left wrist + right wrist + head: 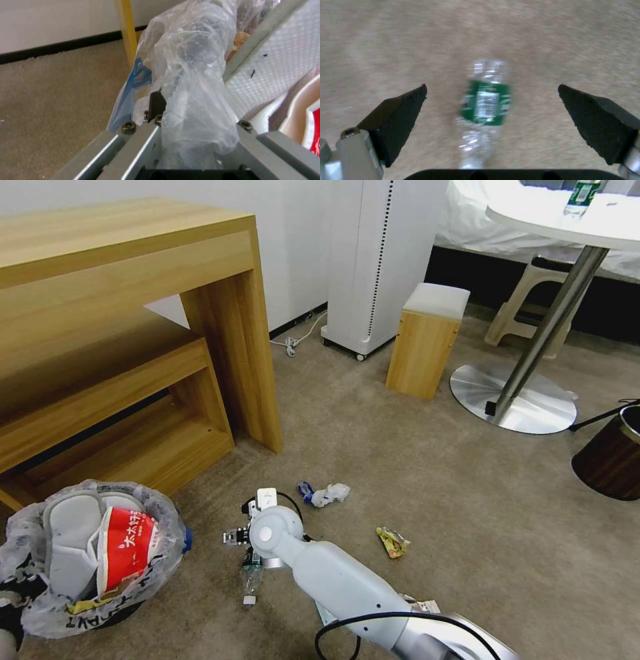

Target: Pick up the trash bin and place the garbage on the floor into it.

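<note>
The trash bin, black with a crinkly plastic bag, hangs at the lower left of the head view. It holds two white slippers and a red-white paper bowl. My left gripper is shut on its bagged rim. A small plastic bottle with a green label lies on the beige floor. My right gripper hovers open just above it, one black pad on each side. In the head view the right wrist covers the bottle's upper part. A blue mask with tissue and a yellow wrapper lie farther out.
A wooden desk with a low shelf stands close behind the bin. A wooden stool, a white appliance, a round table's metal base and a dark brown bin stand farther off to the right.
</note>
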`<state>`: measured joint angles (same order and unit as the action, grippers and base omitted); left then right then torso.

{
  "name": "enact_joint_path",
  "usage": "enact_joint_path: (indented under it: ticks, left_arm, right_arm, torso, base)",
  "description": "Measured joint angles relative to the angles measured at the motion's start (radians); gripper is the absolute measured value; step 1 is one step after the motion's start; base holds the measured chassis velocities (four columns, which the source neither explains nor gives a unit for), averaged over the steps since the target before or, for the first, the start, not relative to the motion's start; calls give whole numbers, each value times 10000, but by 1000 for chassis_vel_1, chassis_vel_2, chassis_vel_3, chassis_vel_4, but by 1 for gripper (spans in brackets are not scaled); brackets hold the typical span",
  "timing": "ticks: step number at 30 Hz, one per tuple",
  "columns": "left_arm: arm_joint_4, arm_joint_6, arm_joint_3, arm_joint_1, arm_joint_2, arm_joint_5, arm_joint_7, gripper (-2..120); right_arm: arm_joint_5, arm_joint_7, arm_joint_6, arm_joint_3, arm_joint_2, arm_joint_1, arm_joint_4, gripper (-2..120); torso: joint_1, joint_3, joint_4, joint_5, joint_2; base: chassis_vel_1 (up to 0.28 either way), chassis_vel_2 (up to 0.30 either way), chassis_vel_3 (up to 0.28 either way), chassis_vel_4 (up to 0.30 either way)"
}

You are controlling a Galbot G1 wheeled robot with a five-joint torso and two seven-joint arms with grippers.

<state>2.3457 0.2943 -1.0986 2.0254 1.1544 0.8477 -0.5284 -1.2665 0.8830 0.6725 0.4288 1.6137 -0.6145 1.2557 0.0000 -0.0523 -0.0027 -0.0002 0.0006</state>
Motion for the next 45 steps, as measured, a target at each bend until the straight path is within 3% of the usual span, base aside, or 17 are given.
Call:
enact_joint_path:
  ticks: [8,18,29,37,45]
  left_arm:
    - [-75,-45,111,39,60,-204,2,1]
    - [-94,-77,245,59,83,-381,50,1]
    - [-159,-163,507,35,256,-639,123,1]
    - [-171,-200,584,28,278,-748,146,1]
    - [-191,-272,713,18,376,-966,236,1]
  right_arm:
    - [732,-996,-321,-301,-27,-70,-1298,100]
    - [1376,-2363,-436,-317,-45,-150,-1589,100]
    - [2773,-5229,-1348,171,-51,118,-2683,100]
    - [3161,-6600,-1835,446,-53,202,-3222,100]
    - [3309,-6202,-1607,574,-55,156,-3448,100]
  torso:
    - [0,0,1,1,0]
    - [0,1,2,3,0]
    - [0,0,2,3,0]
    - [0,0,2,3,1]
    - [0,0,2,2,0]
  base:
    - [0,0,0,0]
    - [0,0,0,0]
    - [0,0,0,0]
    - [0,0,0,0]
    - [0,0,0,0]
